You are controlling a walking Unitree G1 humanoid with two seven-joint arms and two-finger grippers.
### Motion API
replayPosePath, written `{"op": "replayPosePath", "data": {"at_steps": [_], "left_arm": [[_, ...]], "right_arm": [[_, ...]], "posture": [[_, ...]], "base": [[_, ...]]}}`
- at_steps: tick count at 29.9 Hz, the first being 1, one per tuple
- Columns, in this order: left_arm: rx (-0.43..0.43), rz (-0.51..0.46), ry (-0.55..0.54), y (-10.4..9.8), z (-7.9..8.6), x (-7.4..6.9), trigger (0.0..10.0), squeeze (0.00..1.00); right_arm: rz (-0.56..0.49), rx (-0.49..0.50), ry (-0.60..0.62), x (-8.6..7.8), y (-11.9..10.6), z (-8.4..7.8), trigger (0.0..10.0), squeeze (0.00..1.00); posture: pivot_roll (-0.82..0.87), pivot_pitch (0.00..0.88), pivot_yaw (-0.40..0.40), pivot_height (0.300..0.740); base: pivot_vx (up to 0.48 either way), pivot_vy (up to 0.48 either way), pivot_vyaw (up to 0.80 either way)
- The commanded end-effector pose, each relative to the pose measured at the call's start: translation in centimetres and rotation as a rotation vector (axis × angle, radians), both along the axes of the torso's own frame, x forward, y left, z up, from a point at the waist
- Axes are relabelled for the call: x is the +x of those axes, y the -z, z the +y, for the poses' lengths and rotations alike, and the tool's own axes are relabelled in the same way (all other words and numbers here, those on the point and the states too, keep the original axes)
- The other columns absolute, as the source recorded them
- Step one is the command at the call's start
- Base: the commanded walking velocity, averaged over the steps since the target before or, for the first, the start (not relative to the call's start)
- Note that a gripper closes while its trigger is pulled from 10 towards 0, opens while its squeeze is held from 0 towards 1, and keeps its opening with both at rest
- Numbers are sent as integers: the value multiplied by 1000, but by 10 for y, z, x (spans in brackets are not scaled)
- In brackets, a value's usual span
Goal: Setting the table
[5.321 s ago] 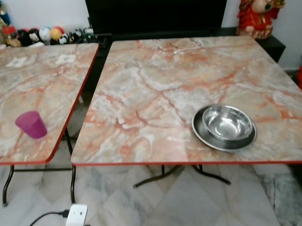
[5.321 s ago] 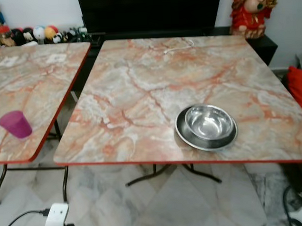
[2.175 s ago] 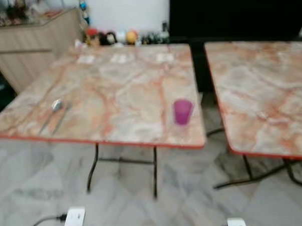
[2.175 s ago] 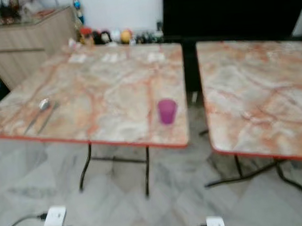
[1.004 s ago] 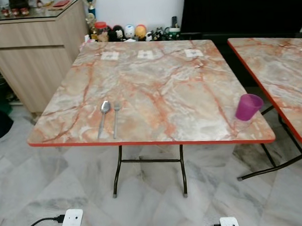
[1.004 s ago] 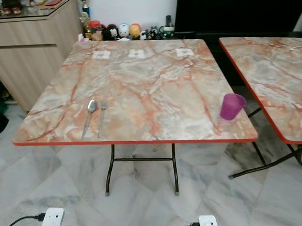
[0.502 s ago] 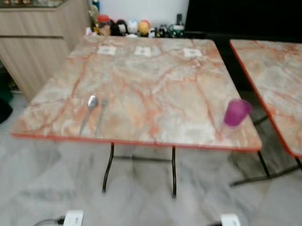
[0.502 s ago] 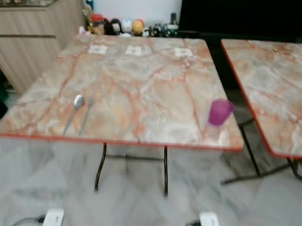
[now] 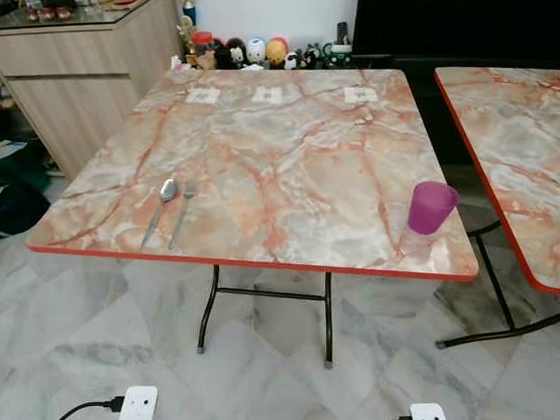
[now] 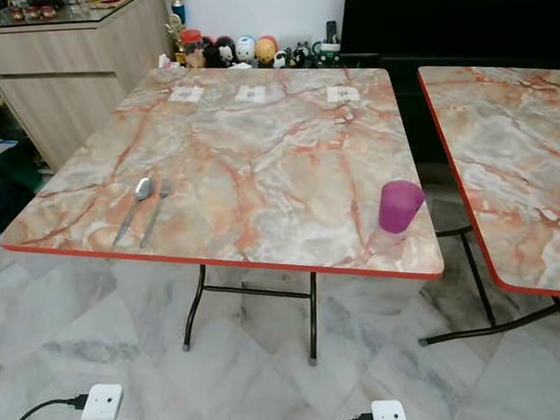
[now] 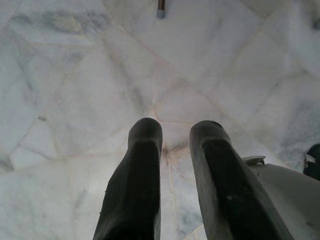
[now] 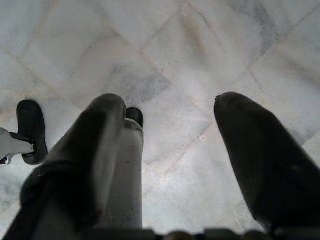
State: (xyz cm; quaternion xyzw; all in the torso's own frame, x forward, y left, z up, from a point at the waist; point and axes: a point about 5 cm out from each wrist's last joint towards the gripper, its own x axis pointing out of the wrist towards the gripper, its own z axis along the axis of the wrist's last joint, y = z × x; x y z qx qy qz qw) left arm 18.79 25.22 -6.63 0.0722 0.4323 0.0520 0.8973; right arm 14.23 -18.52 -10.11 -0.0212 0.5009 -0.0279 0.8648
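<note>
Cabinet (image 9: 78,61) of pale wood, at far left against the wall; we note small items on its top, too small to identify.

Desk (image 9: 288,172), marbled orange and grey with a red edge, on dark folding legs, in front of us. We list on it, left to right:
- spoon (image 9: 161,204), near the left front edge, bowl pointing away from us;
- fork (image 9: 182,212), just beside the spoon on its right, lying parallel;
- three small white cards (image 9: 268,95) in a row near the far edge;
- purple cup (image 9: 431,207), upright, near the right front corner, well apart from the cutlery.

Figurines (image 9: 245,51), a row of small toys behind the desk's far edge.

Second desk (image 9: 519,153) of the same pattern, at right, separated by a gap.

Floor (image 9: 269,378), pale marble tiles.

Left pincer (image 11: 175,135), hanging above the floor tiles, fingers narrowly parted and holding nothing.

Right pincer (image 12: 170,107), likewise over the floor, fingers spread wide and holding nothing.
</note>
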Motion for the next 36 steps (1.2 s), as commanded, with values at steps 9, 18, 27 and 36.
{"op": "replayPosePath", "data": {"at_steps": [9,18,27,36], "left_arm": [[-9,1,1,0,-1,0,10000,0],[-21,-10,-7,-1,-1,3,10000,0],[-21,-16,-6,-2,-2,4,10000,0],[-21,-15,-7,-1,-2,2,10000,0]], "right_arm": [[-6,2,-2,1,0,0,10000,0],[-10,8,1,1,-1,1,10000,0],[-10,4,-4,2,-1,0,10000,0],[-18,0,-3,1,-1,0,10000,0]], "posture": [[63,2,-11,740],[63,16,-11,740],[62,21,-13,740],[60,5,-13,740]], "base": [[0,0,0],[302,0,0],[265,0,0],[0,0,0]]}}
